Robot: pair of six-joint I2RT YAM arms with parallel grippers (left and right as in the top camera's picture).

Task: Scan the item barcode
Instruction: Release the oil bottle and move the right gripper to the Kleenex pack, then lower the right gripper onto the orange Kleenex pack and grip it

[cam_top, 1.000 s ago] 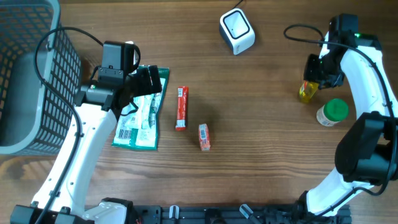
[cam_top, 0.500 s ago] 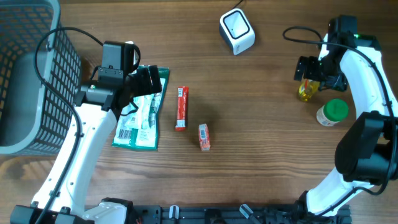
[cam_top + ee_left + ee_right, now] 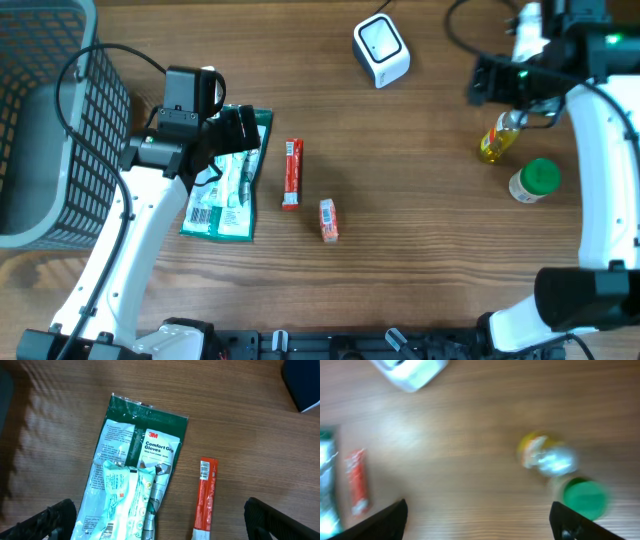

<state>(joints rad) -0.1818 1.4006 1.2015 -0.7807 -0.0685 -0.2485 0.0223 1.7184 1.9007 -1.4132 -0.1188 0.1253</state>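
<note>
Overhead: nothing held.
Wide left tool [image 3: 162,522] above glove packet [image 3: 135,475]; wide right tool [image 3: 477,520] near yellow bottle [image 3: 497,140].

overhead: top-down, far | wrists: downward, nearer | shared: red packet [image 3: 204,497]

Silver-capped yellow bottle [image 3: 494,143] sits well apart from the white scanner [image 3: 381,50]

This looks like a mock shop checkout on a wooden worktop [image 3: 430,250], with a white barcode scanner [image 3: 381,50] at the upper middle, a grey mesh shopping basket [image 3: 105,140] at the upper left, and packaged goods, among them a glove pack [image 3: 218,208] and a green-lidded jar [image 3: 535,181], spread across it.
</note>
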